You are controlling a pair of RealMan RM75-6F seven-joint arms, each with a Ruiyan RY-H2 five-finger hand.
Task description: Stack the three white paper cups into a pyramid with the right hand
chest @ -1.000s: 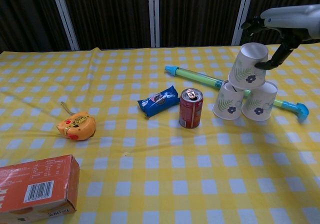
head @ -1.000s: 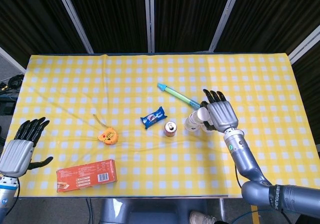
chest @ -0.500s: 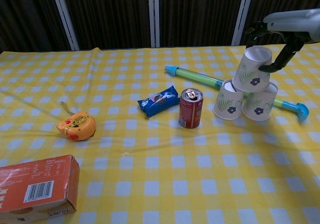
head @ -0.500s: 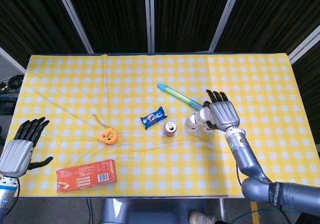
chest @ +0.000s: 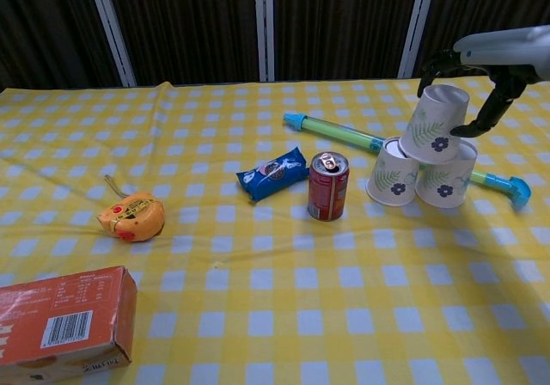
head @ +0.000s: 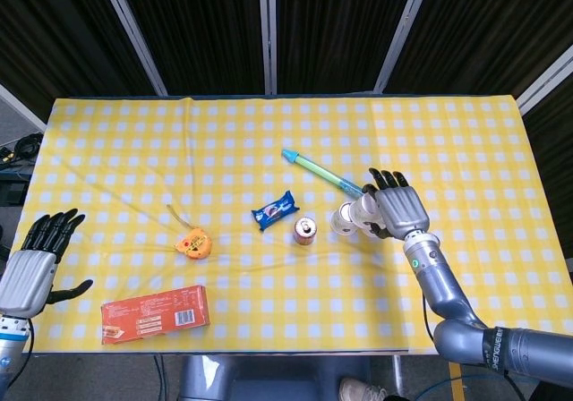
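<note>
Two white paper cups with a flower print, the left one (chest: 394, 173) and the right one (chest: 449, 177), stand side by side on the yellow checked table (chest: 284, 316). A third cup (chest: 436, 124) sits tilted on top of them. My right hand (chest: 481, 67) reaches over it from the right. Its thumb touches the cup's lower right side and its fingers curl behind the cup's top. In the head view the right hand (head: 399, 206) covers part of the cup stack (head: 347, 217). At the table's near left edge my left hand (head: 36, 260) stays open and holds nothing.
A red drink can (chest: 327, 186) stands just left of the cups, with a blue snack pack (chest: 272, 173) beside it. A green and blue tube (chest: 344, 131) lies behind the cups. An orange tape measure (chest: 131, 216) and an orange box (chest: 60, 323) lie at the near left.
The top cup has come down and to the right onto the two lower cups. My right hand moved right and lower with it, and its thumb slid toward the cup's lower edge.
</note>
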